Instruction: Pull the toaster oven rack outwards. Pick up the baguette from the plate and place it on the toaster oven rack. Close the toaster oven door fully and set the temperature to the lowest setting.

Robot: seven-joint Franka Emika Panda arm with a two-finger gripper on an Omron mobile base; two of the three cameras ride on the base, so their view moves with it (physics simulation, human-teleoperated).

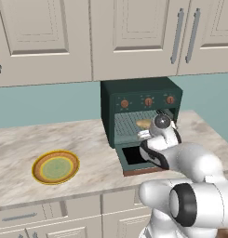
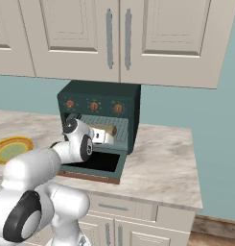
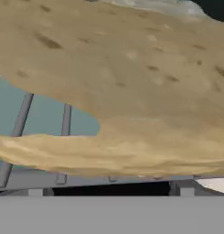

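Note:
The dark green toaster oven (image 1: pixel 141 93) (image 2: pixel 99 93) stands on the counter with its door (image 1: pixel 134 160) (image 2: pixel 97 164) folded down flat. The golden-tan baguette (image 1: pixel 143 123) (image 2: pixel 108 129) (image 3: pixel 131 82) lies on the wire rack (image 1: pixel 127 122) (image 2: pixel 114 121) (image 3: pixel 22 119) in the cavity. My gripper (image 1: pixel 145 134) (image 2: pixel 101 137) (image 3: pixel 107 191) is at the cavity's mouth, right against the loaf. Its fingertips (image 3: pixel 179 188) stand wide apart below the baguette, so it is open. The orange-rimmed plate (image 1: pixel 55 167) (image 2: pixel 11 148) sits bare on the counter to the left.
Three orange-brown knobs (image 1: pixel 148 101) (image 2: pixel 94 106) run across the oven's upper front. Wall cabinets (image 1: pixel 110 32) hang close above the oven. The marble counter (image 1: pixel 22 144) (image 2: pixel 162 158) stretches to both sides, with its front edge just past the door's handle (image 1: pixel 143 171).

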